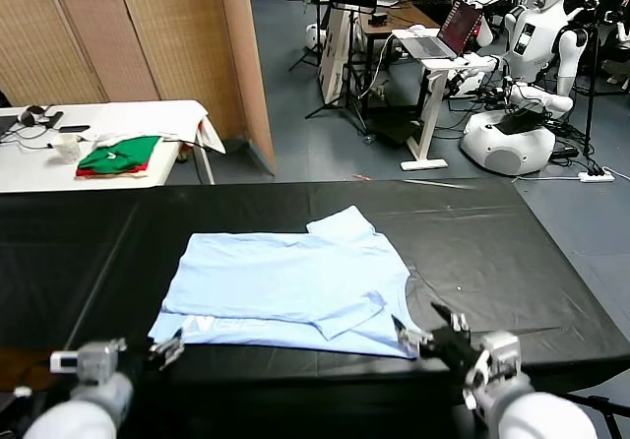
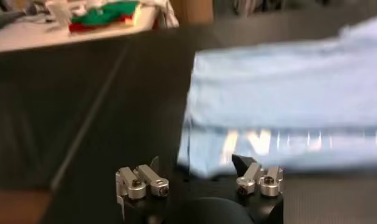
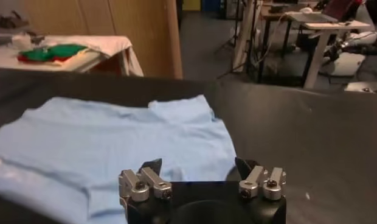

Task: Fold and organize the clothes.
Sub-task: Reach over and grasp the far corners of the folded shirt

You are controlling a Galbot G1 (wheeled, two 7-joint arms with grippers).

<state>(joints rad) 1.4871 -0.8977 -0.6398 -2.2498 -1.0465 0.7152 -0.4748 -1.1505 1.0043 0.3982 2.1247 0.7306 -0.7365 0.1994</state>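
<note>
The pale light-blue T-shirt (image 1: 295, 282) lies partly folded on the black table (image 1: 492, 252), with faint white lettering along its near hem and one sleeve pointing to the far side. My left gripper (image 1: 162, 348) is open and empty at the shirt's near left corner, just above the table's front edge. In the left wrist view my left gripper (image 2: 196, 161) has that corner of the shirt (image 2: 286, 91) between its spread fingers. My right gripper (image 1: 418, 323) is open and empty at the near right corner. In the right wrist view my right gripper (image 3: 197, 163) hovers over the shirt's (image 3: 115, 134) edge.
A white side table (image 1: 39, 168) at the far left holds folded green and red garments (image 1: 118, 156) and small items. A wooden screen (image 1: 148, 35) stands behind it. A desk with a laptop (image 1: 448, 35) and other robots (image 1: 522, 85) stand far right.
</note>
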